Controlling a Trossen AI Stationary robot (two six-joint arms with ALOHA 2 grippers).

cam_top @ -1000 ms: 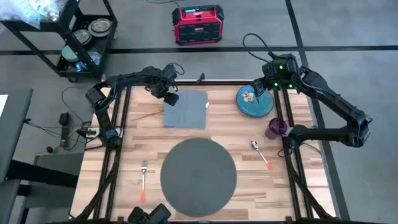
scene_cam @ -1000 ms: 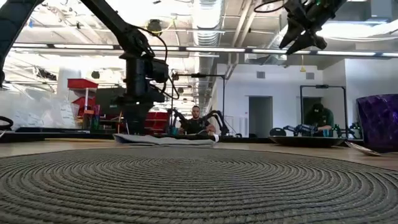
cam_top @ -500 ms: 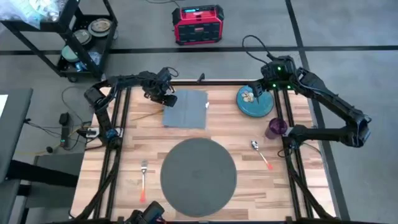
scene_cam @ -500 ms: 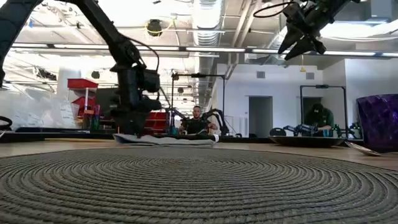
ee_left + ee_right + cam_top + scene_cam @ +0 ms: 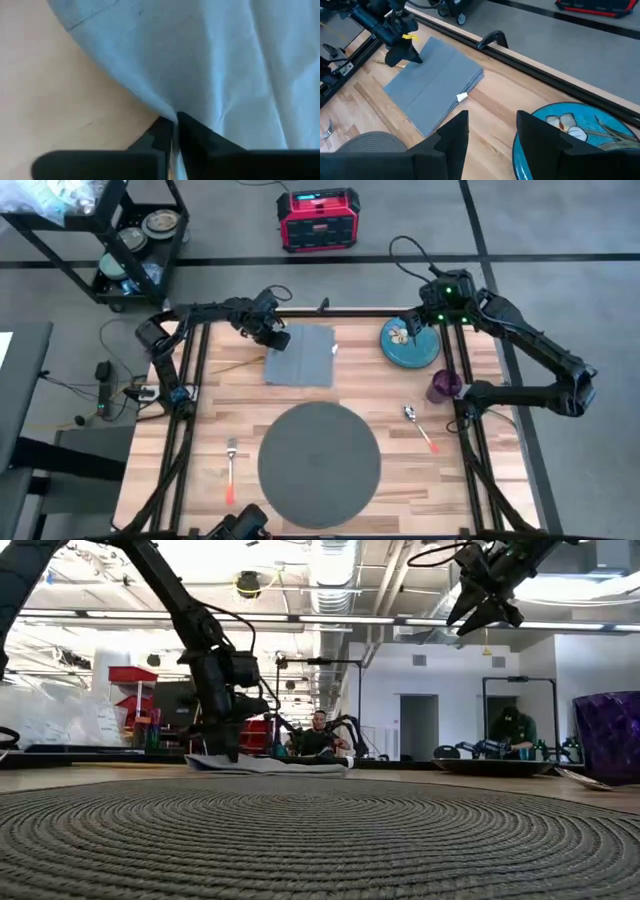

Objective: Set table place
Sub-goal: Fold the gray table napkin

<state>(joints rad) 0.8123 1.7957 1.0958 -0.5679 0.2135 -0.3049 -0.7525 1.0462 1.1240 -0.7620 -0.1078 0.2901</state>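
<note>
Placemat [image 5: 319, 464] bare; left end effector [image 5: 272, 340] pinches napkin [image 5: 301, 356], right end effector [image 5: 492, 131] spread, no legible writing

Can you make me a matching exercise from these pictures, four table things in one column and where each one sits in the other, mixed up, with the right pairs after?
Column one:
1. napkin
2. teal plate
3. fork
4. purple cup

Column two:
A. far right corner of the table, under the open right gripper
B. left of the round placemat
C. far side, its corner pinched by the left gripper
D. right edge, just nearer than the plate

Pairs: 1-C, 2-A, 3-B, 4-D
</note>
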